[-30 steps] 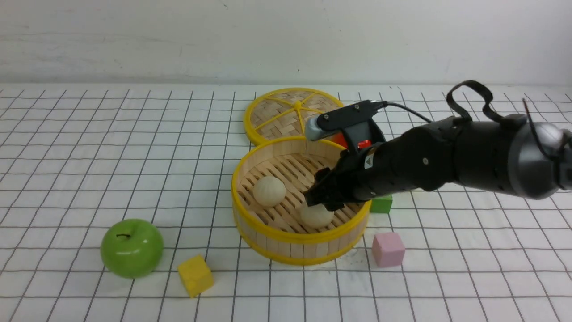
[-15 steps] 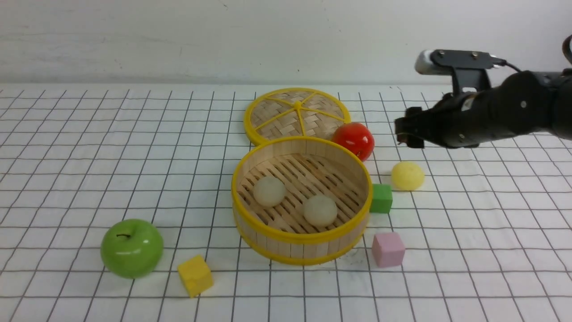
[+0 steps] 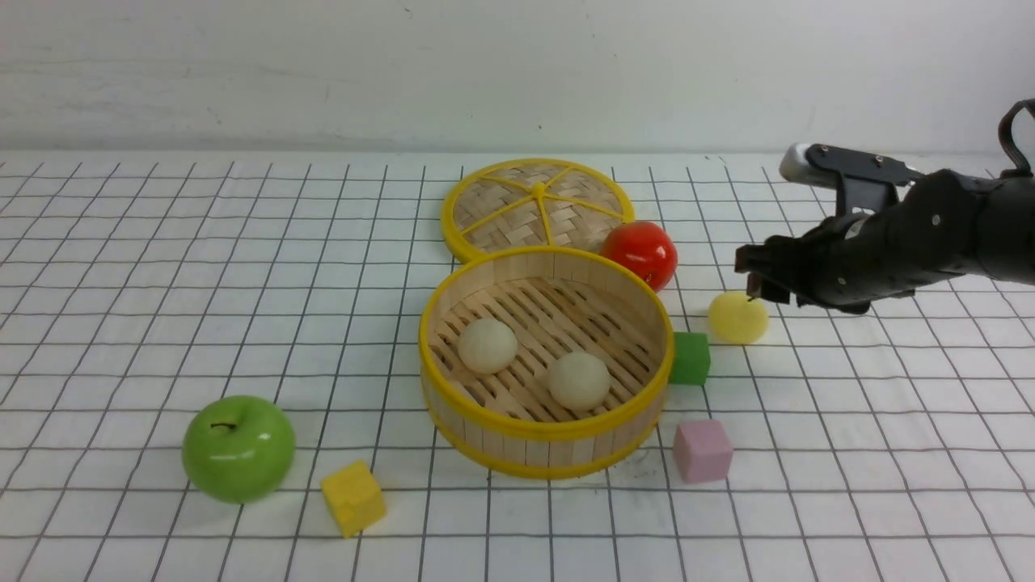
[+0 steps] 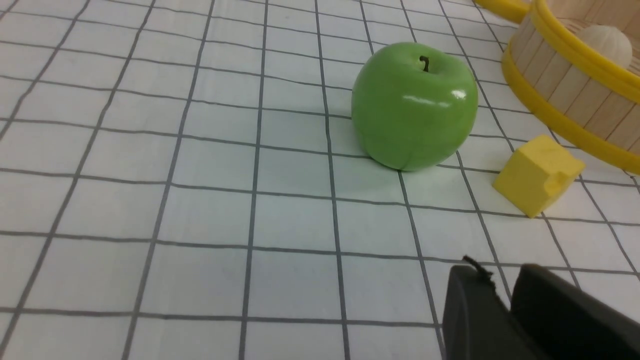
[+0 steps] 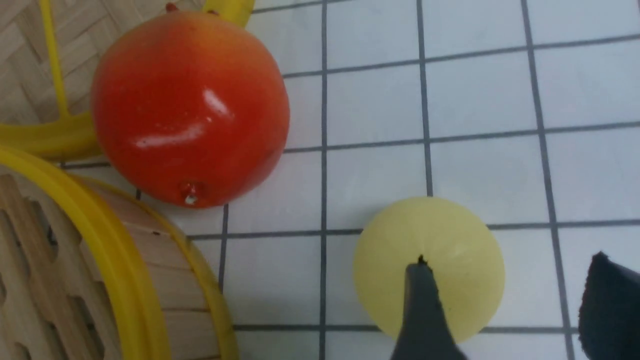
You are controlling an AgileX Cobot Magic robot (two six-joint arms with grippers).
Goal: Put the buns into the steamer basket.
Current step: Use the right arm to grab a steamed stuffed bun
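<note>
2 cream buns (image 3: 487,345) (image 3: 579,380) sit in the basket (image 3: 543,428) at the table's (image 3: 121,267) centre. The yellow bun (image 3: 737,318) lies outside, nearer the right edge, with the right gripper (image 3: 750,279) over it, jaws apart, holding nothing.

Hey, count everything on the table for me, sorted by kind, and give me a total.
Buns: 3
Cubes: 3
Steamer basket: 1
Basket lid: 1
Apple: 1
Tomato: 1
Total: 10

Matte black right arm (image 3: 930,234), silver screws (image 3: 934,219), grey-tipped black camera bracket (image 3: 845,162), looped black cable (image 3: 1003,133)
</note>
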